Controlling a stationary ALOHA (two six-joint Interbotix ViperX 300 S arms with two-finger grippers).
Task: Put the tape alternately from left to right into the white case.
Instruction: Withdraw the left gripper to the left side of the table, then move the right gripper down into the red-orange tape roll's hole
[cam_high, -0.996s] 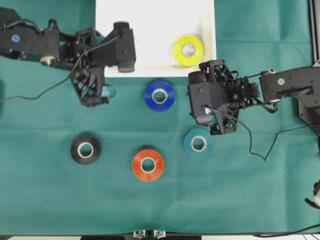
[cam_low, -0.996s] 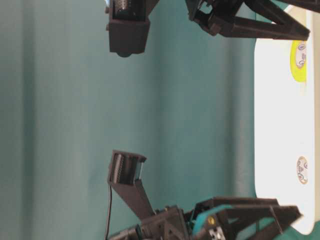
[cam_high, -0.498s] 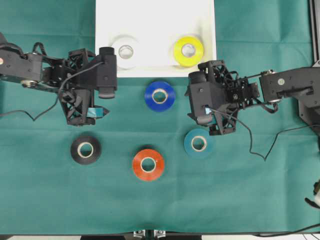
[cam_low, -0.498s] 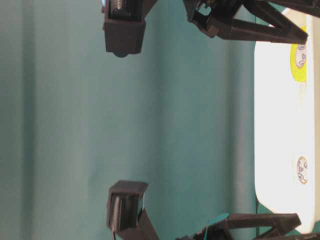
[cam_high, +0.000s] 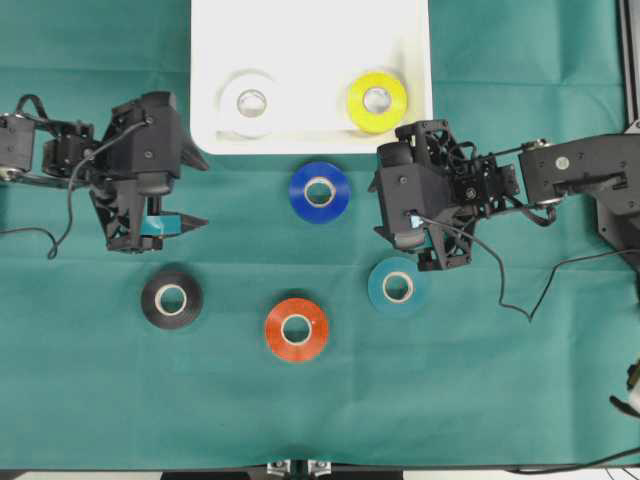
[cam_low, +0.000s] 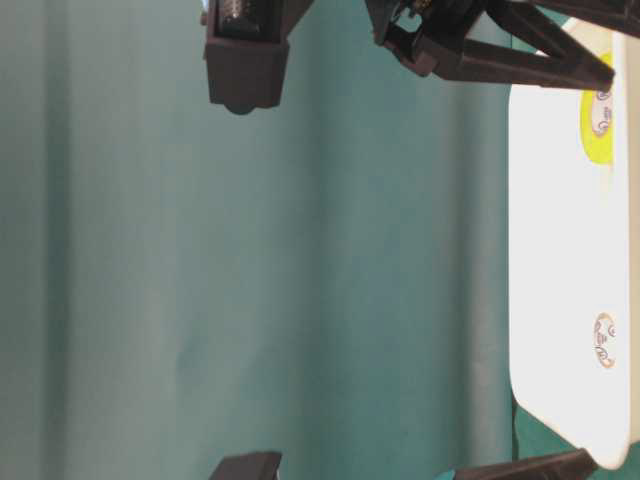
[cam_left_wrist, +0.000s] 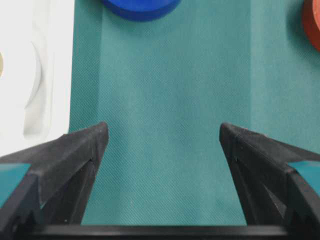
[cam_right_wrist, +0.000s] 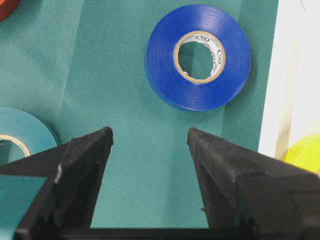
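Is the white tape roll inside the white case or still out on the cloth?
Inside. The white tape roll lies flat within the white case rim, left of the yellow roll.

The room is evenly and brightly lit from above, and shadows stay short and soft: a faint dark rim hugs each roll on the green cloth (cam_high: 90, 380). The white case (cam_high: 310, 40) is so bright overhead that its surface washes out and the white roll (cam_high: 249, 103) nearly vanishes into it. The table-level view is turned sideways, soft and hazy, with the cloth smeared into pale vertical bands. Both wrist views are crisp, the cloth's weave plainly visible
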